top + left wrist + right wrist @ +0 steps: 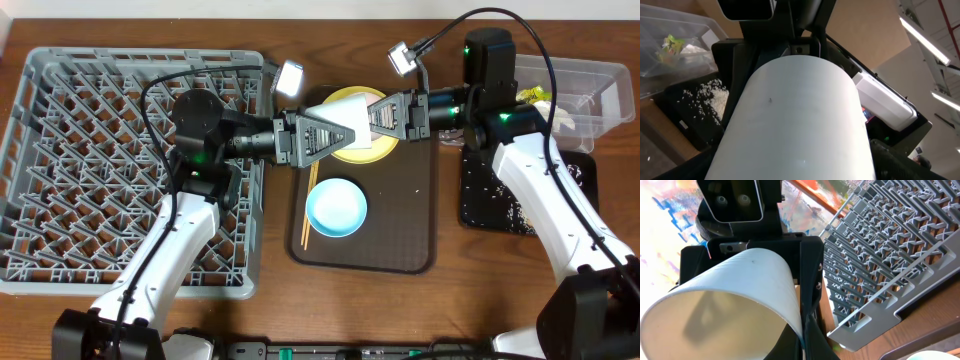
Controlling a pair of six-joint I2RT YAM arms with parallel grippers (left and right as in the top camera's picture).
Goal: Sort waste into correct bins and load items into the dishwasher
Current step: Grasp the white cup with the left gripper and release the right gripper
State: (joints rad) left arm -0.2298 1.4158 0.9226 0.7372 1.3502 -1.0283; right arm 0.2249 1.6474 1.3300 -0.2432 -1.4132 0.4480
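A small white cup (362, 112) lies on its side in the air over the round yellow plate (340, 152), between my two grippers. My right gripper (378, 118) is shut on the cup's rim wall (801, 335), and the cup's mouth (715, 315) faces its camera. My left gripper (350, 128) stands open, its fingers on either side of the cup's body (800, 120), which fills the left wrist view and hides the fingertips. A light blue bowl (336, 207) and wooden chopsticks (306, 205) lie on the brown tray (400, 220). The grey dish rack (90, 150) is at the left.
A clear tub (590, 95) at the far right holds the green-and-yellow wrapper (535, 97). Beside it, a black tray (480, 200) carries scattered rice (520, 205). The rack's edge (890, 245) shows just beyond the cup in the right wrist view.
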